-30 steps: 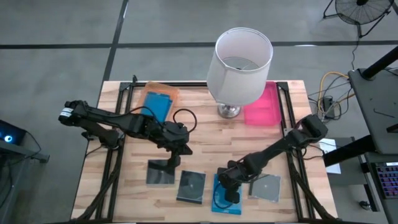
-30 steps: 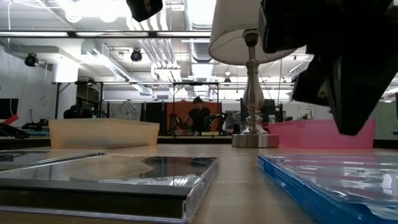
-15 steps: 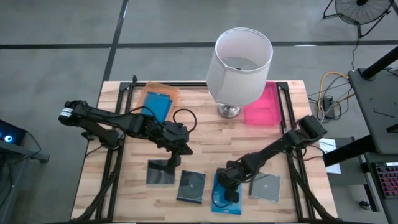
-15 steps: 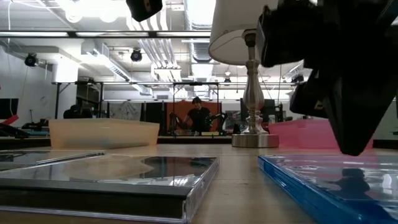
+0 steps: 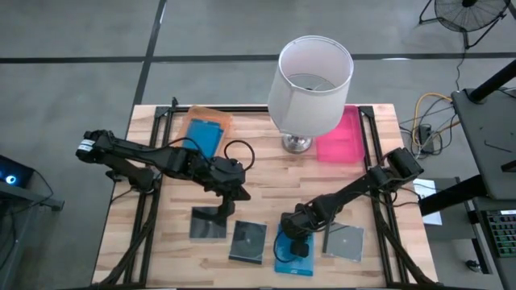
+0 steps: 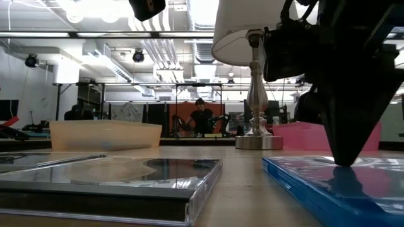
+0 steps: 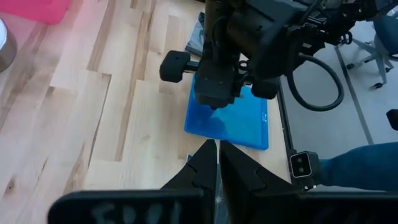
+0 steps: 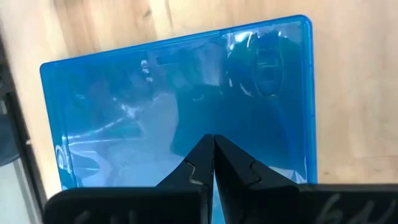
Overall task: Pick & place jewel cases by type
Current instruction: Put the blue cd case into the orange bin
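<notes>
Your right gripper [image 5: 299, 248] (fingers pressed together) is touching down on the blue jewel case [image 5: 284, 259] at the high view's lower centre, while your left gripper [image 5: 223, 211], likewise closed, is waiting mid-table.

Along the lower edge of the high view lie three dark grey, clear-lidded square plastic jewel cases [image 5: 209, 225] [image 5: 247, 241] [image 5: 345, 242], flat on the wood. Between the last two lies a bright blue rectangular case [image 5: 284, 259]. A second blue case [image 5: 205, 134] rests at upper left.

Four jewel cases [image 5: 248, 241] in row at table [image 5: 266, 181] front edge.
</notes>
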You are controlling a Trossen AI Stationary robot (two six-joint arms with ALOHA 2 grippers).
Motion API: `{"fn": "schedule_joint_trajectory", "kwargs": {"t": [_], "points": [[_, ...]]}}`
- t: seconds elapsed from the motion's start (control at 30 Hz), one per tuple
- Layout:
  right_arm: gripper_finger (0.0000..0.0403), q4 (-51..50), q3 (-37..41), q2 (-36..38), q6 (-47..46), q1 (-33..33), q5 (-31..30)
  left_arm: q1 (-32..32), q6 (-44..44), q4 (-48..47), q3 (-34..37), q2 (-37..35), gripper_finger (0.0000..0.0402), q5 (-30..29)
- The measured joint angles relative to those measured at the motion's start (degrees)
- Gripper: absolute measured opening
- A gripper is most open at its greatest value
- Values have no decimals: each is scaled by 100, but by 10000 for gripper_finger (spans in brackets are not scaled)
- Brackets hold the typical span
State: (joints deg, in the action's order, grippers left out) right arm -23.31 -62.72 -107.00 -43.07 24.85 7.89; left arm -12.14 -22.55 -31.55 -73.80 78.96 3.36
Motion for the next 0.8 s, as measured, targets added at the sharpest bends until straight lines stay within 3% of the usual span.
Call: {"fn": "schedule_joint_trajectory", "kwargs": {"t": [0.33, 0.8], "points": [[8, 39, 4, 2, 384, -383, -678, 0, 1, 7, 0, 0, 0, 0], [8, 253, -288, 65, 1052, -1045, -2352, 0, 7, -48, 0, 0, 0, -152]]}}
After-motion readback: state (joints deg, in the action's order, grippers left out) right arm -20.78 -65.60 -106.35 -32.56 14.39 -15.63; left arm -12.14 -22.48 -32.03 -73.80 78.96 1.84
